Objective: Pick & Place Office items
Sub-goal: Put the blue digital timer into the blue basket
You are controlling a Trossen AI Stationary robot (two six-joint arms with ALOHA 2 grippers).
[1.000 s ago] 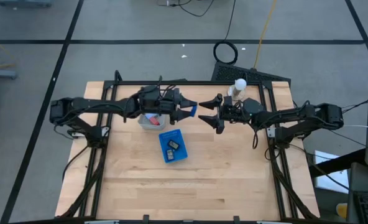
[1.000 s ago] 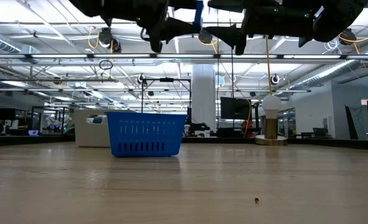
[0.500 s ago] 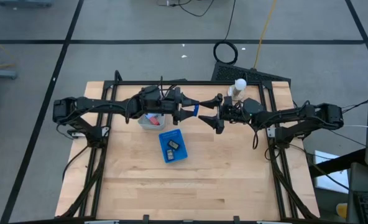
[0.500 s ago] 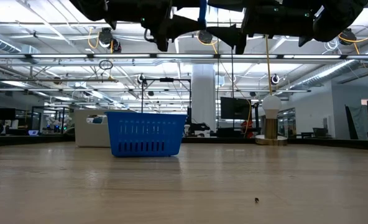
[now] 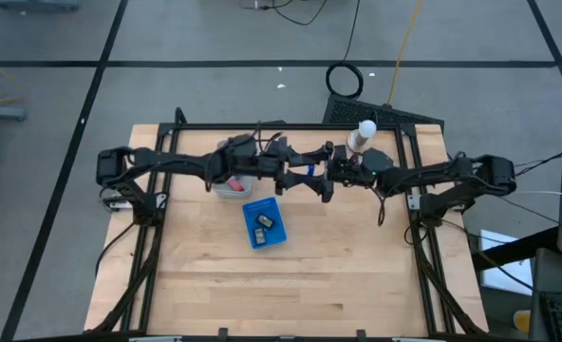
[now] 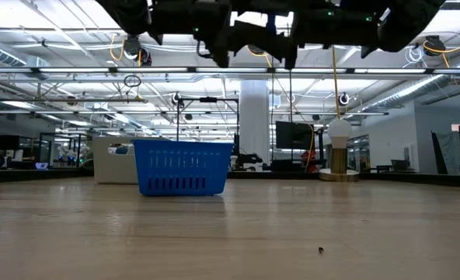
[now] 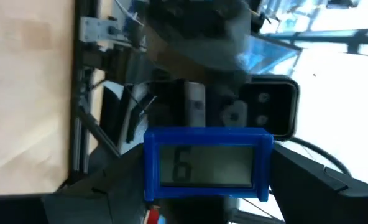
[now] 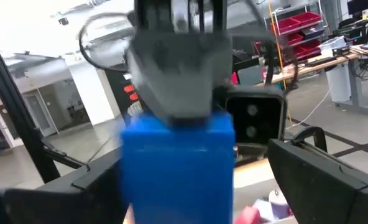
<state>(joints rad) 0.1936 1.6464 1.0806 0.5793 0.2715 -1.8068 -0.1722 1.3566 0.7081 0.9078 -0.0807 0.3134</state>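
Above the table, left gripper (image 5: 298,177) grasps a blue timer (image 7: 207,163) between the right gripper's (image 5: 311,179) released fingers

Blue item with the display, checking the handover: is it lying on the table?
No, the blue item is held in the left claw, above the table.

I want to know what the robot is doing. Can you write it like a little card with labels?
held item: blue device with a screen, up in the air between the two arms
left gripper: shut on the blue device
right gripper: open, fingers on either side of the blue device
blue basket: on the table, small dark items inside
grey tray: under the left arm, a red piece inside
white knob: at the table's far edge, near the right arm
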